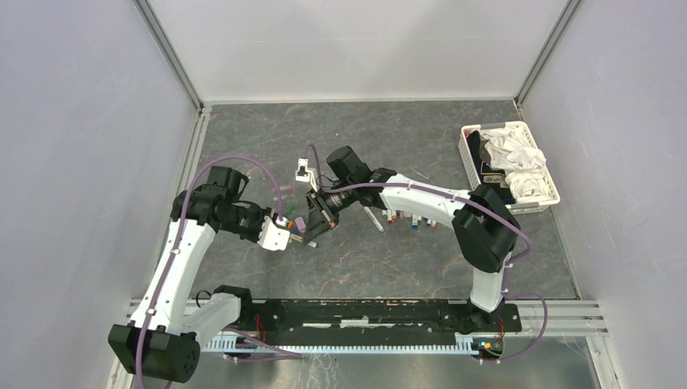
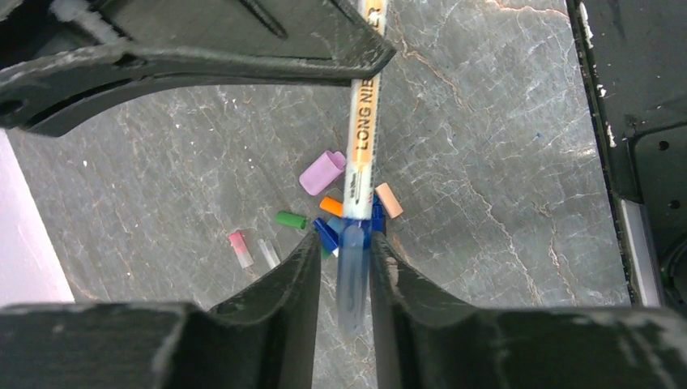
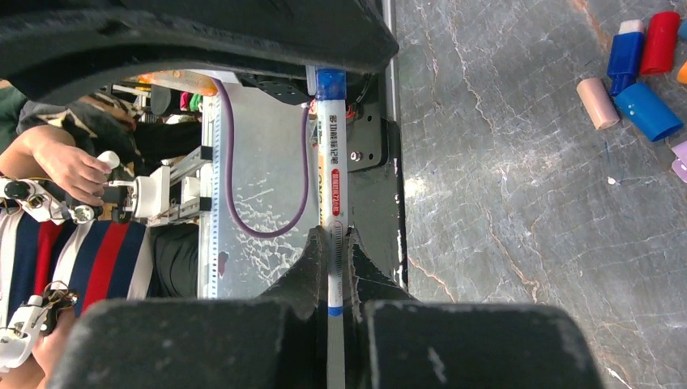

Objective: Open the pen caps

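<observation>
Right gripper [image 3: 332, 243]: clenched on the barrel of the pen [image 3: 330, 162].
Left gripper [image 2: 344, 255]: nearer the cap; jaws flank it closely, grasp not determinable.
Pen: long axis runs near-left to far-right, spanning both grippers.
Blue cap [image 2: 353, 275]: on the pen's near-left end, between the left jaws.
Loose caps [image 2: 322, 173]: lying below.

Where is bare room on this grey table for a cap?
Free: the grey tabletop along the back wall, and its near stretch by the black base rail. Crowded: the centre, with small coloured plastic caps and long white pens.
</observation>
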